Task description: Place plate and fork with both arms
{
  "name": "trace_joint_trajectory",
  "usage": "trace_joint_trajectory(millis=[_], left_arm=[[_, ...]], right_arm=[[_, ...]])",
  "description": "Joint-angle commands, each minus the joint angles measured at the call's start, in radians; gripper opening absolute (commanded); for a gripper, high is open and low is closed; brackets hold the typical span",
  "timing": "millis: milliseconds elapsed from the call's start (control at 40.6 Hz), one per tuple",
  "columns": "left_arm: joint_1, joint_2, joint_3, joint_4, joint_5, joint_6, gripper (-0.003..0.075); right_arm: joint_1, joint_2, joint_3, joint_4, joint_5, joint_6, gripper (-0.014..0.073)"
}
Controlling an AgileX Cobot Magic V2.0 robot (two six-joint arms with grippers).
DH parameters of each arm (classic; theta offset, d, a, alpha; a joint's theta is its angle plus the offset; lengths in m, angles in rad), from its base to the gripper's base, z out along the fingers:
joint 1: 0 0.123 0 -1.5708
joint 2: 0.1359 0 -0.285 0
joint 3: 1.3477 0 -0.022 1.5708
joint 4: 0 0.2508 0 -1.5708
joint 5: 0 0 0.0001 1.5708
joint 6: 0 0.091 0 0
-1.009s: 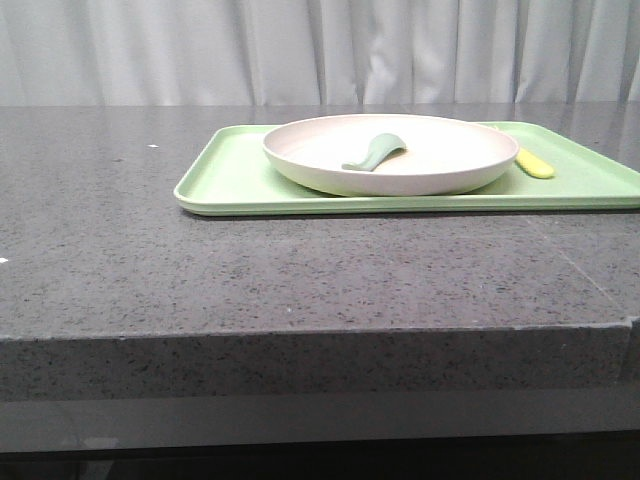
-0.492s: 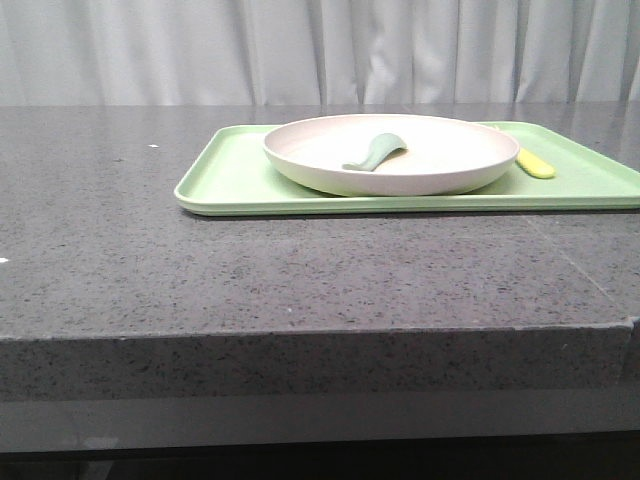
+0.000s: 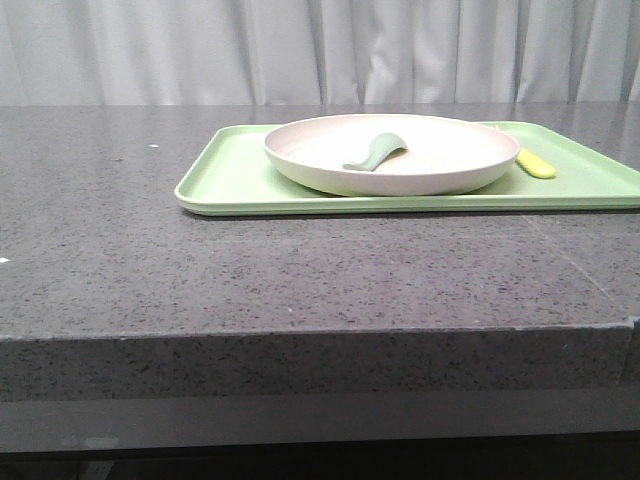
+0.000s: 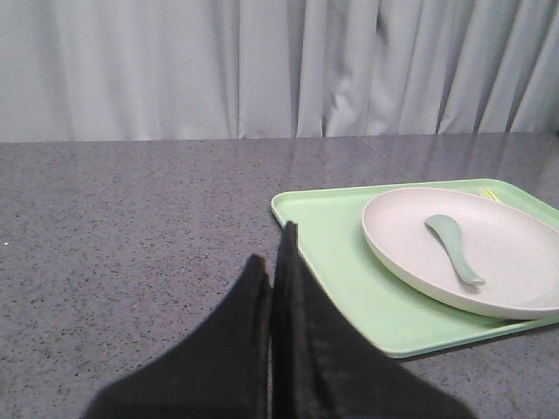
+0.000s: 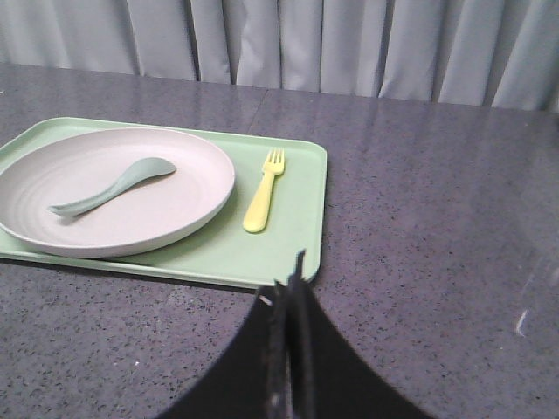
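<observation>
The plate (image 3: pixel 392 152) sits on a light green tray (image 3: pixel 232 178) on the grey table (image 3: pixel 200 270), with a sage green spoon (image 3: pixel 376 151) lying inside it. The yellow fork (image 5: pixel 264 200) lies on the tray just beside the plate, on the robot's right. Both the left gripper (image 4: pixel 271 262) and right gripper (image 5: pixel 290 284) are closed on nothing, hanging short of the tray, and nothing has shifted since the earlier frames.

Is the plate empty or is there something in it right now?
Not empty. A sage green spoon lies inside the plate, which sits on the green tray.
</observation>
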Motion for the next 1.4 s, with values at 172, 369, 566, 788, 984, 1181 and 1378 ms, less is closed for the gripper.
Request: trace_joint_trajectory(millis=[172,369,566,788,984,1181,1378], left_arm=[[0.002,0.0,-0.027,-0.005,-0.08,-0.008,-0.0018],[0.002,0.0,-0.027,-0.005,-0.08,-0.008,-0.0018],[0.002,0.0,-0.027,-0.005,-0.08,-0.008,-0.0018],[0.002,0.0,-0.027,-0.005,-0.08,-0.008,-0.0018],[0.002,0.0,-0.027,-0.005,-0.078,-0.008,-0.0018],[0.002,-0.024,0.012,0.001,-0.051,-0.008,-0.0018],[0.005,-0.139,0.141,0.054,-0.029,-0.008,-0.0018]], right_arm=[[-0.005,0.01,-0.025,-0.016,-0.088,-0.006,-0.006],[-0.005,0.01,-0.025,-0.016,-0.088,-0.006,-0.006],[-0.005,0.01,-0.025,-0.016,-0.088,-0.006,-0.006],[-0.005,0.01,-0.025,-0.016,-0.088,-0.006,-0.006],[-0.005,0.01,-0.025,-0.016,-0.088,-0.006,-0.006],[-0.005,0.01,-0.025,-0.016,-0.088,-0.006,-0.006],[-0.005,0.01,-0.025,-0.016,-0.088,-0.006,-0.006]])
